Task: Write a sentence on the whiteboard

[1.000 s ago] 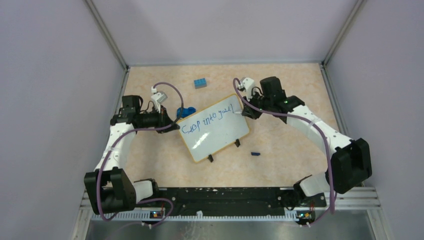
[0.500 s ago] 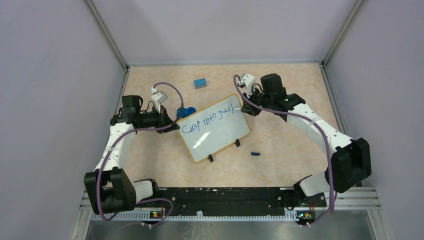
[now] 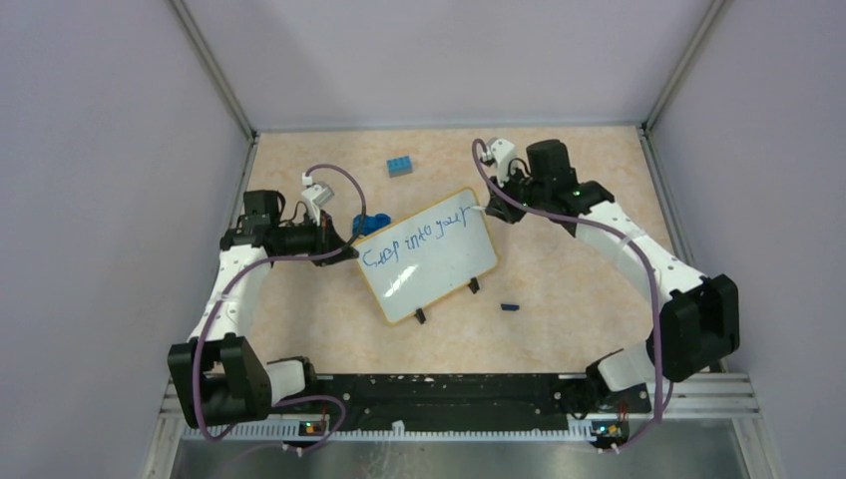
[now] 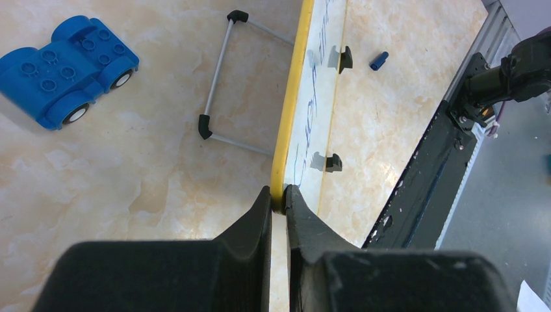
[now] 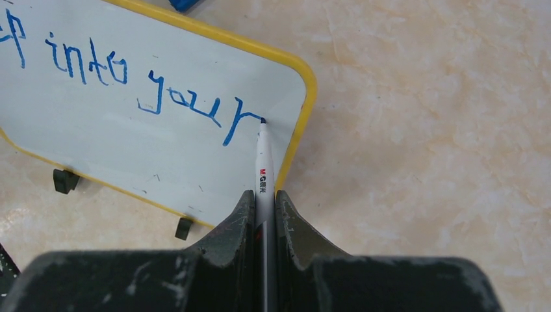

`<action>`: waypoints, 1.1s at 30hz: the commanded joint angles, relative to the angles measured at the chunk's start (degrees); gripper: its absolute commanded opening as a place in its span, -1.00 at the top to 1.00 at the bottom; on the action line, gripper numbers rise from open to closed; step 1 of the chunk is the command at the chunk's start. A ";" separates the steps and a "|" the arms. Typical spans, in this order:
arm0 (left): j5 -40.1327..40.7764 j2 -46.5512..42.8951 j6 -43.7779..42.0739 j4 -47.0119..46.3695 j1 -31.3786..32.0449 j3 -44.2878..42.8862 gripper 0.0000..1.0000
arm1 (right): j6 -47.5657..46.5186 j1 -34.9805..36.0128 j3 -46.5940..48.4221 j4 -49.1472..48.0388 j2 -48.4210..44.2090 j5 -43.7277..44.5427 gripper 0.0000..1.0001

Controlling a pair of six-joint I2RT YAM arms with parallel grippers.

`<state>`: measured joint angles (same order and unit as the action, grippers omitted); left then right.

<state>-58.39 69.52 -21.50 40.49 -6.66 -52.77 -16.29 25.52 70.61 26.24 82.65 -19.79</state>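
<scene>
The whiteboard (image 3: 439, 261) with a yellow rim lies tilted in the middle of the table. Blue handwritten words, the sentence (image 3: 414, 239), run along its far side; in the right wrist view the sentence (image 5: 130, 78) reads "into your". My left gripper (image 3: 344, 251) is shut on the board's left rim, seen edge-on in the left wrist view (image 4: 279, 195). My right gripper (image 3: 494, 208) is shut on a white marker (image 5: 263, 172), whose tip touches the board (image 5: 149, 149) at the end of the last letter near the right corner.
A blue toy car (image 3: 371, 225) sits beside the left gripper; it also shows in the left wrist view (image 4: 65, 68). A blue brick (image 3: 400, 166) lies at the back. A small dark blue cap (image 3: 510, 306) lies right of the board. A wire stand (image 4: 224, 84) lies behind the board.
My right gripper has moved toward the back and slightly right along the board's right corner, drawing the marker with it. The left arm and board have not moved.
</scene>
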 commanded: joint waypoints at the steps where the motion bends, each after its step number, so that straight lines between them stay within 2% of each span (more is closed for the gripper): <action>1: 1.79 -0.27 -1.84 -0.15 0.42 1.01 1.00 | -0.33 -0.70 2.80 0.15 -2.57 -2.50 1.00; 3: 1.75 -0.30 -1.81 -0.14 0.42 1.01 1.00 | -0.68 -0.73 3.69 1.91 -3.66 -6.35 1.00; 6: 1.71 -0.53 -1.73 -0.15 0.42 0.91 0.84 | -1.69 0.62 3.67 4.03 -4.99 -11.02 1.00; 9: 1.53 -0.59 -1.62 -0.14 0.41 0.85 0.75 | -2.25 3.58 1.40 3.98 -5.49 -12.06 1.00; 16: 1.53 -0.82 -1.57 -0.22 0.42 1.17 0.73 | 3.26 11.61 -3.46 -2.96 -5.62 -12.04 1.00; 22: 1.39 -0.53 -1.50 -0.53 0.42 1.43 0.70 | 6.27 18.43 -6.65 -8.43 -4.91 -8.79 1.00; 33: 1.07 0.24 -1.00 -0.68 0.42 1.07 0.71 | 5.85 28.34 -10.16 -15.59 -2.39 5.18 1.00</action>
<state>-58.41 69.54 -21.50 40.34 -6.66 -52.75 -10.41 51.57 60.64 15.70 78.85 -20.34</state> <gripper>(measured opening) 0.157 0.095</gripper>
